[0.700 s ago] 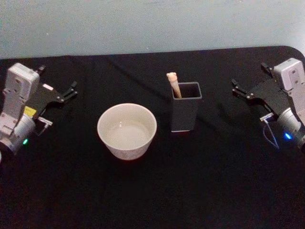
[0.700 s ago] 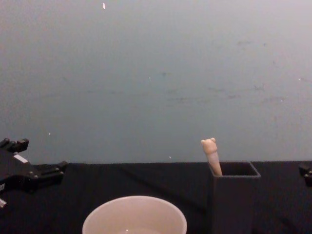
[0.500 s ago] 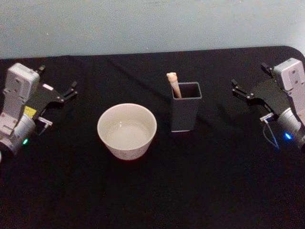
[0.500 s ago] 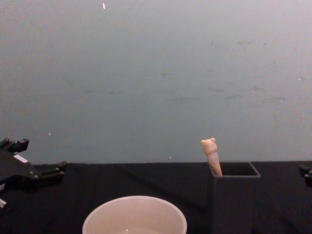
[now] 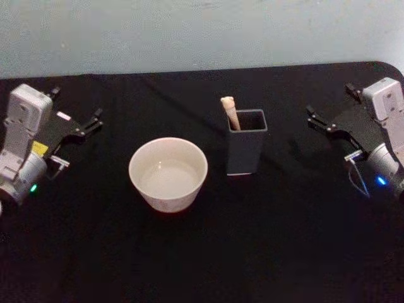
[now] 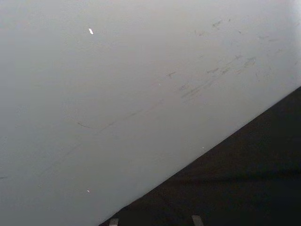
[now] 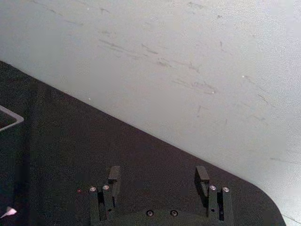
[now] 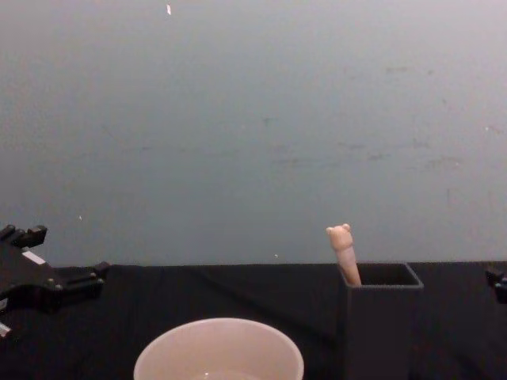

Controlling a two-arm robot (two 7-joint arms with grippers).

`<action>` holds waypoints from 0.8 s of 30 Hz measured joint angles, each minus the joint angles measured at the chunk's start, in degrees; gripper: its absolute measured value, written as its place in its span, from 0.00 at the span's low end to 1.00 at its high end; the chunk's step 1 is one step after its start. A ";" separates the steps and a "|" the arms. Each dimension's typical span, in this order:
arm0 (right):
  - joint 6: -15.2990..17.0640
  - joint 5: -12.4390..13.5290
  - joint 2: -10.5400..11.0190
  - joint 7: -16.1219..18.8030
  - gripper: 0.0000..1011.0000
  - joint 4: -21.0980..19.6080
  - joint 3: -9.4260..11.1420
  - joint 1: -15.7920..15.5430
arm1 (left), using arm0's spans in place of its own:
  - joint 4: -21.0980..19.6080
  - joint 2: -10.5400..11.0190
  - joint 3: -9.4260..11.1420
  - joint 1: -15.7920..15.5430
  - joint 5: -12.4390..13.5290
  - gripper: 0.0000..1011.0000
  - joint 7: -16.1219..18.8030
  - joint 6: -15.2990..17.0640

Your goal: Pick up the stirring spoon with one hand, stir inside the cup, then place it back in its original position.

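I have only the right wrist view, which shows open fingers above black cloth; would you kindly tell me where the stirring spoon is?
Observer: The stirring spoon stands bear head up in the dark grey holder, which is left of the right end effector.
Operator: Thank you. Where is the cup?
Observer: The cup sits on the table left of the holder, slightly nearer the robot, not touching it.
Operator: And the left arm?
Observer: The left end effector is open at the table's left side, apart from the cup.

Setting: lab-type robot test bench. Evidence: black cloth-covered table [image 5: 208, 252] set against bare, scuffed pale grey-blue wall [image 8: 238, 119].
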 joint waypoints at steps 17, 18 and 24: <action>0.01 0.00 0.00 0.00 0.99 0.00 0.00 0.00 | 0.00 0.00 0.00 0.00 0.00 0.99 0.00 0.00; 0.01 0.00 0.00 0.00 0.99 0.00 0.00 0.00 | 0.00 0.00 0.00 0.00 0.00 0.99 0.00 0.00; 0.01 0.00 0.00 0.00 0.99 0.00 0.00 0.00 | 0.00 0.00 0.00 0.00 0.00 0.99 0.00 0.00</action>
